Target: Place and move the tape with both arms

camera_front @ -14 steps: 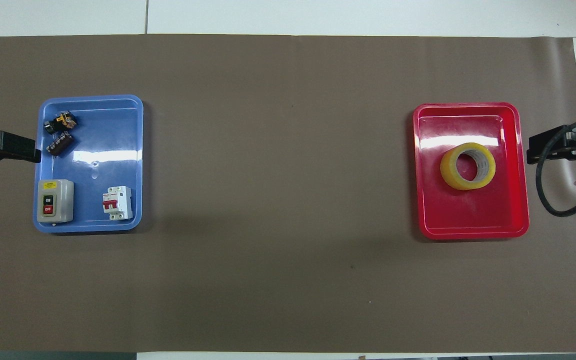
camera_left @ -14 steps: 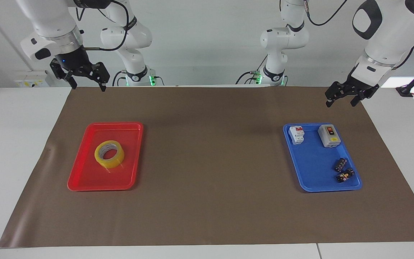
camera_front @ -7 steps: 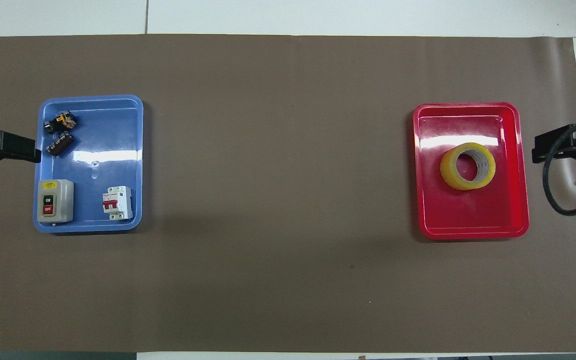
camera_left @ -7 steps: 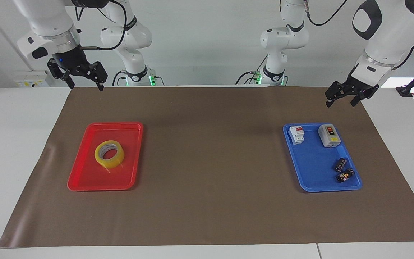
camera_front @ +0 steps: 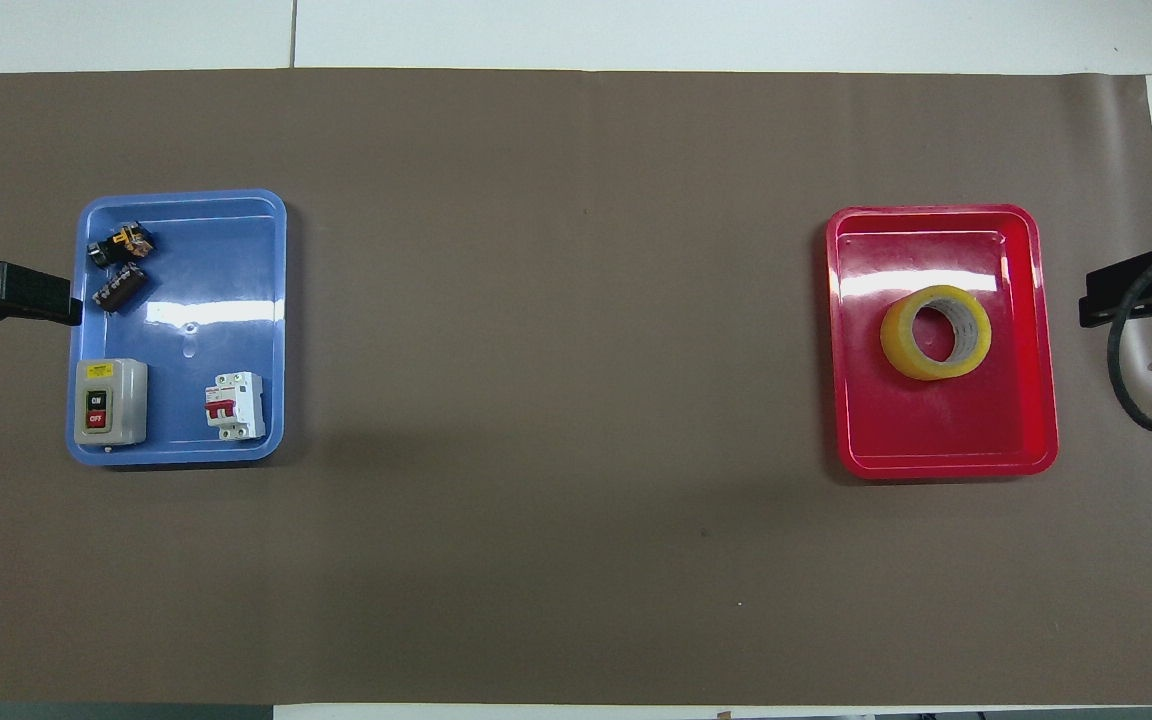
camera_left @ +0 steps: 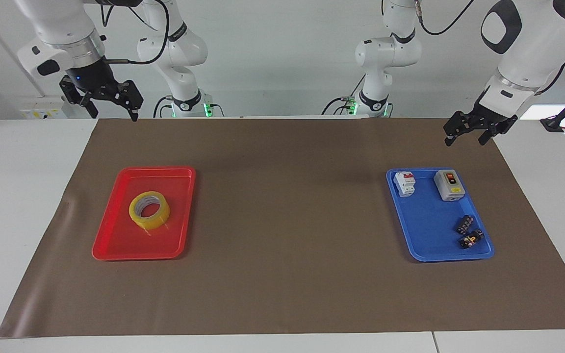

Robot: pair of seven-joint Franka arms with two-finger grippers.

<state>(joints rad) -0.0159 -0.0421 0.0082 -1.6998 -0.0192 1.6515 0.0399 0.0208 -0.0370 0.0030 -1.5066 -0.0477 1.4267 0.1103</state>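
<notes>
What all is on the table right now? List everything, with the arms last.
tape: one, translucent yellow, lying flat in the red tray.
red tray: one, red, toward the right arm's end of the table.
blue tray: one, blue, toward the left arm's end.
circuit breaker: one, white and red, in the blue tray's corner nearest the robots.
switch box: one, grey, beside the breaker.
connectors: two, black, in the blue tray farther from the robots.
brown mat: one, under both trays.
right tool: open, raised by the mat's edge.
left tool: open, raised, waiting.
</notes>
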